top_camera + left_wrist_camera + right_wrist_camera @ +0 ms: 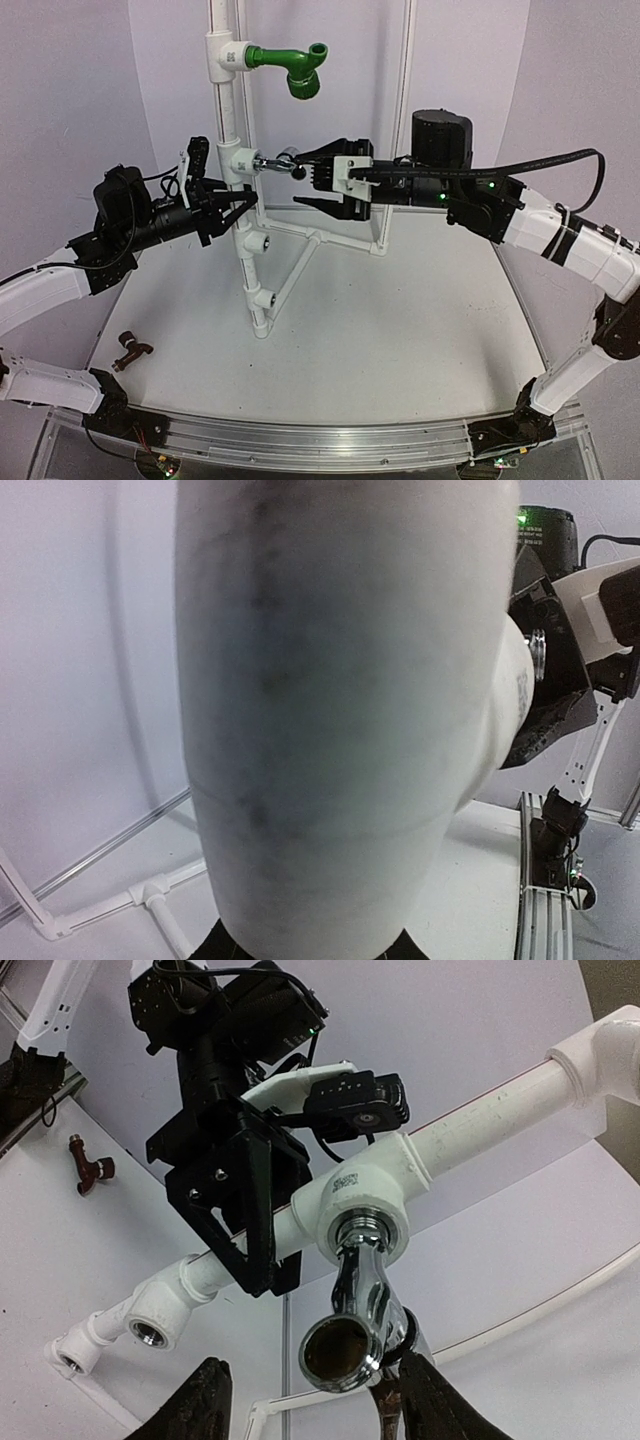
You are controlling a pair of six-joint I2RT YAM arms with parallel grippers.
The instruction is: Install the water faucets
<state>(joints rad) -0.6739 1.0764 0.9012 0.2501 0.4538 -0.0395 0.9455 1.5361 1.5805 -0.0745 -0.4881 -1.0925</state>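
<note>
Silver metal rail [320, 440] runs along the near edge of the white table [400, 330] in the top view. On the near left of the table lies the round-knobbed, dark reddish-brown faucet [130, 350], well apart from both arms. A tall white plastic pipe [232, 110] stands up in the middle, with a green faucet high on it. The left gripper [240, 198] is clamped tight on this pipe. The shiny chrome faucet [283, 160] sticks out to the right from a white tee fitting [240, 158] on the pipe. The right gripper [312, 182] is at the faucet's right end, with its jaws apart.

In the left wrist view, the tall white plastic pipe [330, 710] fills nearly everything. It is squeezed between two dark fingertips [215, 948] at the bottom.

In the right wrist view, the shiny chrome faucet [350, 1310] hangs from the white tee fitting [360, 1190], between two dark fingers [200, 1405]. The jaws are loose. One finger stands clear of the faucet and the other is right beside it. The dark reddish-brown faucet [90, 1165] shows small on the table at the left.
</note>
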